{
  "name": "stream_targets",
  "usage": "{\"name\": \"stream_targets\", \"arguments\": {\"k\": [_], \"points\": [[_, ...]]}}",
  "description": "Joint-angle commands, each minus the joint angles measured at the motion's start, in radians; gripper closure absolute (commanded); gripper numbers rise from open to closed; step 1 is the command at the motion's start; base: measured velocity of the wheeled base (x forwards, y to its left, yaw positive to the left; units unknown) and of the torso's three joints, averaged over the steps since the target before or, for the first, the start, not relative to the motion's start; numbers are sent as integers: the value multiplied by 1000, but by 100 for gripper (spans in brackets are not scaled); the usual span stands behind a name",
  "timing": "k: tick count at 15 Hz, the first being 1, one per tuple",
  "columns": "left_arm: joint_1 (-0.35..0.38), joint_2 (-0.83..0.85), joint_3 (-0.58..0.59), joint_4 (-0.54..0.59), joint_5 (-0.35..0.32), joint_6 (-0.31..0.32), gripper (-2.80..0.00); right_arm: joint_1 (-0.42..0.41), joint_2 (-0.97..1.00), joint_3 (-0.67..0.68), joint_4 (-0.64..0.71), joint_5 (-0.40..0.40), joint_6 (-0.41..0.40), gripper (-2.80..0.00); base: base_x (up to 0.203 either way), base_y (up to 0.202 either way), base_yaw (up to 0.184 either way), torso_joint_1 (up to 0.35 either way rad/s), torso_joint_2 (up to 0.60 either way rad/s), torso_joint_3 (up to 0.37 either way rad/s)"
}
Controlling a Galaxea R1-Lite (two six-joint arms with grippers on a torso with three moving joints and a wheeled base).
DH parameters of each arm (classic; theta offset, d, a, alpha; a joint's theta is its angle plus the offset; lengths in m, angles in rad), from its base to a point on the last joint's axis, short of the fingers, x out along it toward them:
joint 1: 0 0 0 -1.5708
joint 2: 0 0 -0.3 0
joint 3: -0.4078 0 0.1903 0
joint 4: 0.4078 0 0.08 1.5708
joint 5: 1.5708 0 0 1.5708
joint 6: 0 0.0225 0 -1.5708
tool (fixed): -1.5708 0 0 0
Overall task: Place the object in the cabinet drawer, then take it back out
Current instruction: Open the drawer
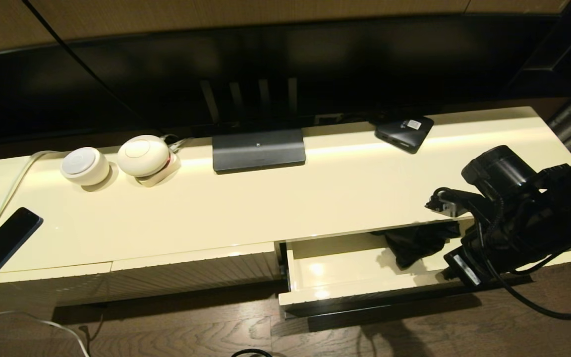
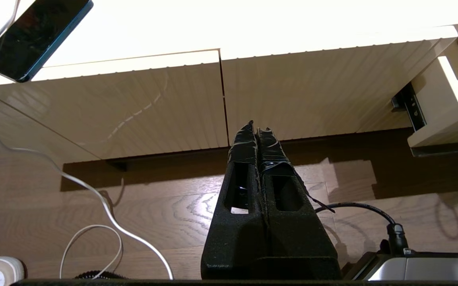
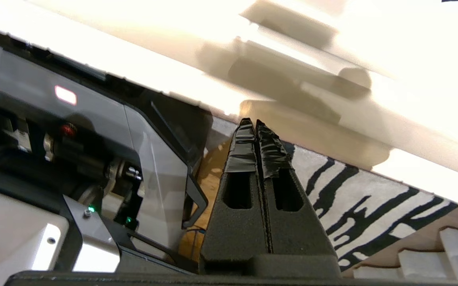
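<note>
The left gripper (image 2: 256,126) hangs before the ribbed cream front panels (image 2: 165,107), fingers pressed together. The black umbrella (image 1: 417,243), glossy and crumpled, lies in the open cabinet drawer (image 1: 345,292). The right gripper (image 3: 253,123) is empty, fingers pressed together.
</note>
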Motion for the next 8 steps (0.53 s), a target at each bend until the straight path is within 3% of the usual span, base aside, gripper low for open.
{"name": "stream_targets", "arguments": {"k": [1,8], "points": [[0,1,3,0,0,0,0,-19,44,-29,2,-1,-1,0,0,0,0,0,0,0],[0,1,3,0,0,0,0,-65,81,-57,-27,-12,17,0,0,0,0,0,0,0]]}}
